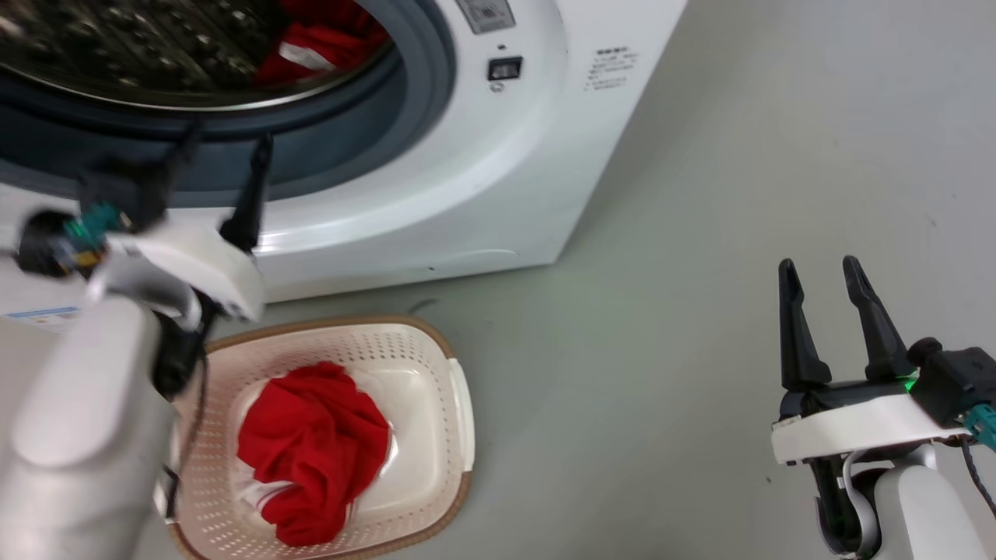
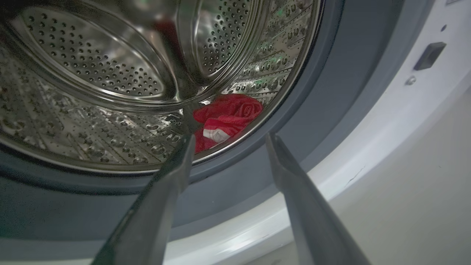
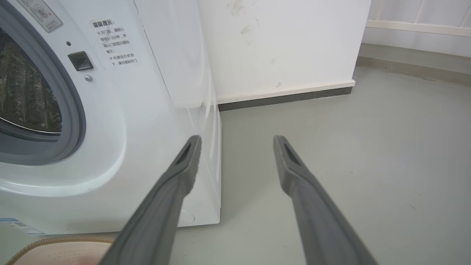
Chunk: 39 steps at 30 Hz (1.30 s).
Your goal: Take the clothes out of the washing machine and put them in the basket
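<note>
The left gripper (image 1: 227, 144) is spread wide and empty, its two dark fingers pointing into the mouth of the washing machine (image 1: 482, 171), just in front of the grey door seal (image 2: 312, 110) and touching nothing. In the left wrist view the fingertips frame a crumpled red garment (image 2: 228, 114) lying low in the steel drum (image 2: 92, 73), close behind the front lip. The heap runs from lower left to upper right in that view, with a white-striped patch turned toward the opening.

The right gripper (image 1: 819, 264) is also parted and holds nothing. It hangs over the grey floor (image 1: 739, 155), well apart from the machine, fingers aimed past the cabinet's corner.

The basket (image 1: 447, 350) sits on the floor just before the washer, its long axis running along the machine's front. A second red garment (image 1: 311, 443) is bunched inside it, crosswise in the basket.
</note>
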{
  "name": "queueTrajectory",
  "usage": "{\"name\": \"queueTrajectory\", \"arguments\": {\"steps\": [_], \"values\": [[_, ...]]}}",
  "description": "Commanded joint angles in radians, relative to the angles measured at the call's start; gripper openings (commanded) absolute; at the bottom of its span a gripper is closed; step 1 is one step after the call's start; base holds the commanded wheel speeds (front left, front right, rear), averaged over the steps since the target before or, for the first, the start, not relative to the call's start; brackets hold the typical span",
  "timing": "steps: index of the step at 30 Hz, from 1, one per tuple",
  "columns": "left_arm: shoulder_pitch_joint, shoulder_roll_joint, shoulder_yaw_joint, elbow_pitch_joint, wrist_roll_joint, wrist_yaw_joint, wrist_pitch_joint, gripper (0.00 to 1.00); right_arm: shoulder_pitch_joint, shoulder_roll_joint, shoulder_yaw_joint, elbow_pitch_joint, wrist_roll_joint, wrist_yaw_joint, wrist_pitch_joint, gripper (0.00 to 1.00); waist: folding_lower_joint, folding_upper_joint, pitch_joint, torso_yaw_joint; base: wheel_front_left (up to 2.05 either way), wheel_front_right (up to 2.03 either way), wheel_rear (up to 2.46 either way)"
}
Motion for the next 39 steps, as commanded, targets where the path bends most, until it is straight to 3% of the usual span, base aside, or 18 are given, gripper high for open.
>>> {"name": "queueTrajectory", "arguments": {"steps": [1,7,15,19,26,30,35,39], "values": [[-0.043,0.028,0.010,-0.017,-0.004,-0.003,0.034,1.00,-0.018,0.000,0.009,-0.009,0.011,-0.001,-0.002,1.00,0.0001,0.0000,0.062,-0.054,0.00,0.00,0.00],[-0.222,0.138,0.032,-0.052,-0.035,-0.016,0.268,1.00,-0.039,0.000,0.031,-0.024,0.068,-0.001,-0.002,1.00,0.0001,0.0000,0.181,-0.136,0.00,0.00,0.00],[-0.498,0.263,0.028,0.029,-0.097,-0.028,0.588,1.00,-0.071,0.001,0.110,-0.028,0.159,-0.001,-0.002,1.00,0.0001,0.0000,0.316,-0.248,0.00,0.00,0.00],[-0.632,0.272,0.045,0.084,-0.159,-0.031,0.722,1.00,-0.066,0.001,0.151,-0.031,0.194,-0.001,-0.002,1.00,0.0001,0.0000,0.358,-0.296,0.00,0.00,0.00],[-0.829,0.287,0.003,0.169,-0.134,-0.021,0.885,1.00,-0.074,0.001,0.207,-0.044,0.235,-0.001,-0.002,1.00,0.0001,0.0000,0.424,-0.348,0.00,0.00,0.00],[-0.878,0.298,-0.048,0.229,-0.110,-0.024,0.973,1.00,-0.052,0.001,0.211,-0.054,0.252,-0.001,-0.002,1.00,0.0001,0.0000,0.439,-0.348,0.00,0.00,0.00],[-0.897,0.272,-0.081,0.319,-0.129,-0.026,1.074,1.00,-0.035,0.001,0.218,-0.065,0.265,-0.001,-0.002,1.00,0.0001,0.0000,0.465,-0.340,0.00,0.00,0.00],[-0.893,0.269,-0.094,0.350,-0.131,-0.027,1.094,1.00,-0.034,0.001,0.214,-0.071,0.266,-0.001,-0.002,1.00,0.0001,0.0000,0.474,-0.336,0.00,0.00,0.00]]}}
